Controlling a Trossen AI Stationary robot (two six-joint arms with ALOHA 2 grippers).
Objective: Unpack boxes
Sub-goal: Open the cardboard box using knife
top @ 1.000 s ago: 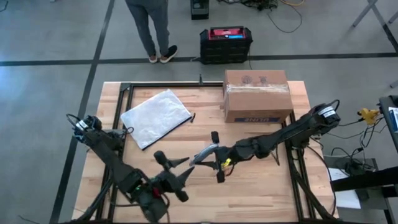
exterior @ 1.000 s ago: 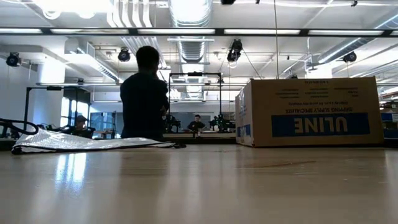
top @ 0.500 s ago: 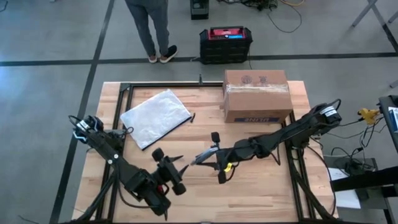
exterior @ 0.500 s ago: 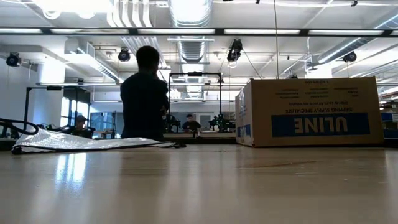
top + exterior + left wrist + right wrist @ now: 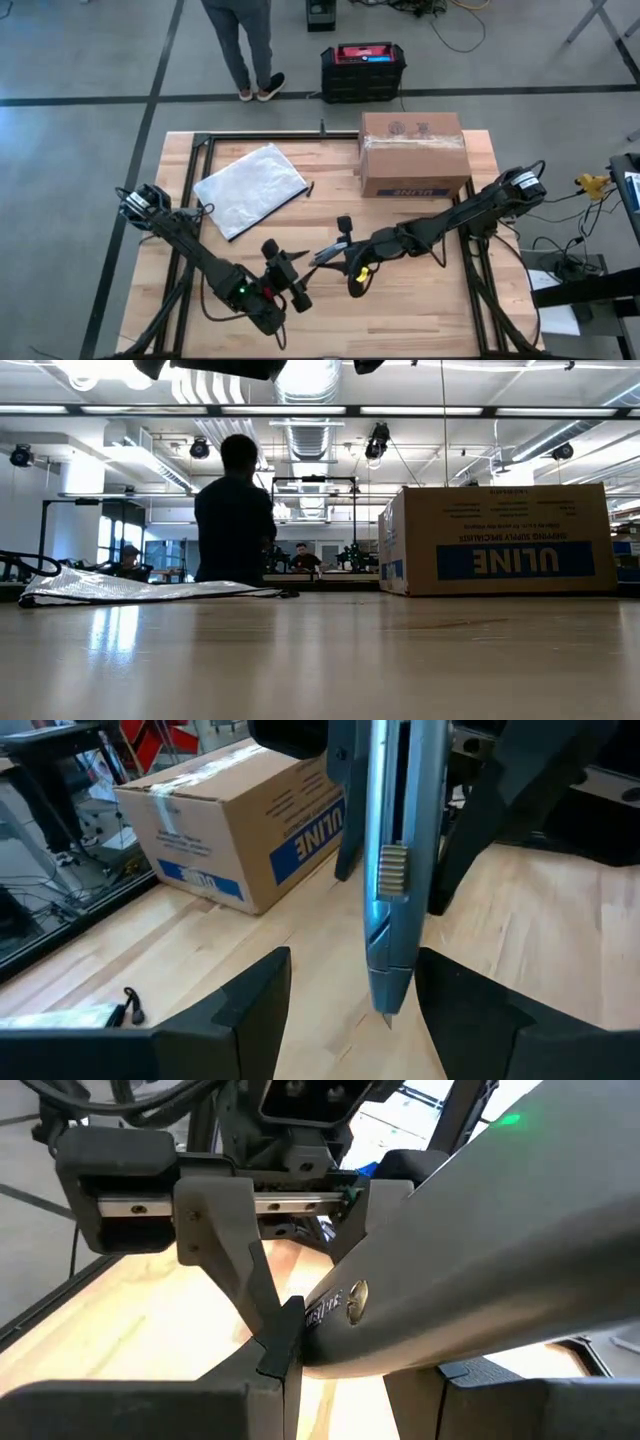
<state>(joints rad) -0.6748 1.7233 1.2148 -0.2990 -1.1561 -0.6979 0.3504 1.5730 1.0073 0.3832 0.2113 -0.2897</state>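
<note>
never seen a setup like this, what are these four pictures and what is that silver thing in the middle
Two robot arms work at a wooden table. One picture looks straight down, one looks level along the tabletop, and two come from cameras on the arms' wrists. On the table lie a taped brown cardboard box printed ULINE and a flat silvery-white bag. The right gripper holds the silver thing, a utility knife, in its fingers. The left gripper is open right at the knife's far end, its fingers either side of it. A person stands beyond the table.

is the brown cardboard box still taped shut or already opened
Shut. The brown corrugated cardboard box has its top flaps flat and closed, with clear tape running across them, seen from the high view and the left wrist view.
</note>
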